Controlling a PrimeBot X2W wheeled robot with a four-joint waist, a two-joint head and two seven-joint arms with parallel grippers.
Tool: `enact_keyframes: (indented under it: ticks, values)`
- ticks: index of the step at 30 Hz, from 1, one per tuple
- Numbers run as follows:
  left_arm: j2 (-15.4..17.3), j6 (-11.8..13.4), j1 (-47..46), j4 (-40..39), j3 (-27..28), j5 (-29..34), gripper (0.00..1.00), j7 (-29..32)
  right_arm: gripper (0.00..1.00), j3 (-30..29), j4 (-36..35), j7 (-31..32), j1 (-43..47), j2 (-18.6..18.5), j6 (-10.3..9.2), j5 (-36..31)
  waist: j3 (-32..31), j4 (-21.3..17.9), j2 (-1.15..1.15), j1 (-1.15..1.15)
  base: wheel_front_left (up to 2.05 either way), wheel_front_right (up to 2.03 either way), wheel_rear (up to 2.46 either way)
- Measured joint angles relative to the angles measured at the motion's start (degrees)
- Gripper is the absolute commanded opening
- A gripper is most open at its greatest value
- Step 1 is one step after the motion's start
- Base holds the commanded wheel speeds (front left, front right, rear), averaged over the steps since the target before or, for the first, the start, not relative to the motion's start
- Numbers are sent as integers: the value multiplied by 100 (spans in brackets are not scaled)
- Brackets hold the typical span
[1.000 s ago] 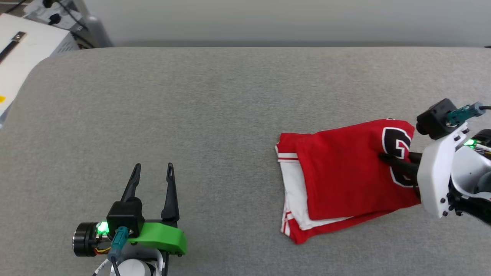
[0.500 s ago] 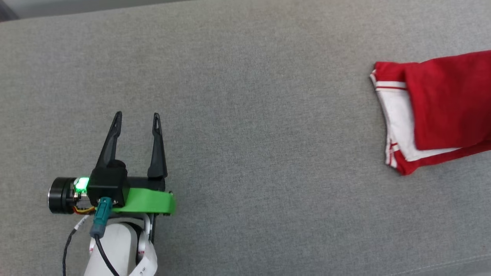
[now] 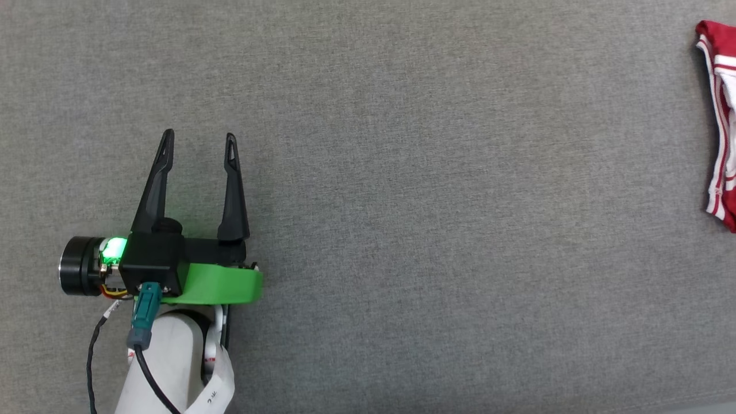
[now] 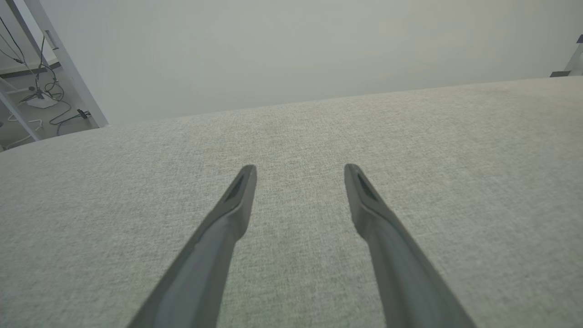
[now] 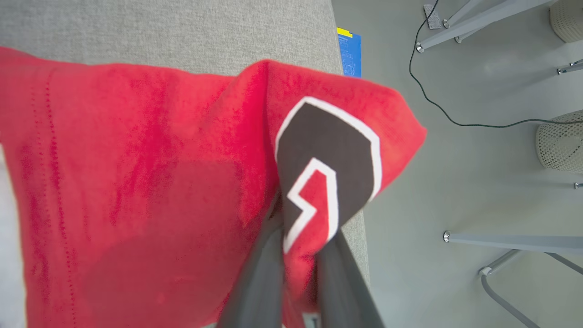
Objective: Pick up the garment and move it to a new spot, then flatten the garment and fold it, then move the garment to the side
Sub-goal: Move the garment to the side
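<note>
The garment (image 3: 719,115) is a folded red jersey with white sleeves and striped trim; in the head view only its left edge shows, at the far right. In the right wrist view the garment (image 5: 136,182) lies over the grey table near the table's edge, a black white-edged numeral on its lifted corner. My right gripper (image 5: 303,228) is shut on that corner, its fingertips buried in the cloth. My left gripper (image 3: 199,135) hovers open over bare table at the lower left, far from the garment. In the left wrist view, the left gripper (image 4: 299,169) holds nothing.
A grey padded table (image 3: 402,201) spans the head view. Past the table edge (image 5: 350,136) in the right wrist view lie floor, metal legs (image 5: 510,241), a black cable (image 5: 455,118), a blue sheet (image 5: 349,52) and woven baskets (image 5: 560,141). A frame with cables (image 4: 41,86) stands far left.
The head camera has swung, so the whole picture has shifted. The garment now sits much farther right of my left gripper, and my right gripper has left the head view.
</note>
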Motion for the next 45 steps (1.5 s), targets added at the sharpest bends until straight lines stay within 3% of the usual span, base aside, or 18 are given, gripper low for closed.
enact_keyframes:
  ticks: [1, 2, 5, 10, 17, 22, 26, 37, 45]
  values:
    - [0, 4, 0, 3, -11, 0, 100, 0, 36, -73, 121, -59, -30, 62, 0, -48, 25, 29, 0, 0, 0, 0, 0]
    - [-1, 33, 0, 4, -19, 0, 100, 0, 100, -113, 216, -93, -49, 125, 0, -81, 36, 55, 0, 0, 0, 0, 0]
    - [-3, 80, 6, 15, -30, -1, 100, 0, 100, -160, 344, -156, -58, 312, 0, -137, -31, 95, 0, 0, 0, 0, 0]
    - [-22, 151, 105, 66, -32, -13, 100, 0, 100, -268, 339, -672, -56, 313, 0, -492, -324, 138, 0, 0, 0, 0, 0]
    - [-66, 182, 567, 188, -25, -160, 100, 0, 100, -697, -155, -2248, -27, 535, 0, -1179, -937, 173, 0, -1, 0, 0, 0]
    - [-107, 242, 882, 276, -12, -211, 100, 0, 100, -1191, -572, -3394, 242, 1211, 0, -1767, -1411, 243, 0, -1, 0, 0, 0]
    - [-136, 248, 1062, 342, 3, -272, 100, 0, 100, -1449, -1053, -3920, 633, 1837, 0, -2093, -1763, 338, 0, -1, 0, 0, 0]
    - [-164, 253, 1349, 532, 56, -312, 100, 0, 100, -1486, -2654, -4185, 2259, 3549, 0, -2441, -2511, 742, 0, -1, 0, 0, 0]
    - [-171, 245, 1485, 655, 104, -358, 100, -1, 100, -1397, -2781, -4203, 3435, 4174, 0, -2510, -2897, 927, 0, -1, 0, 0, 0]
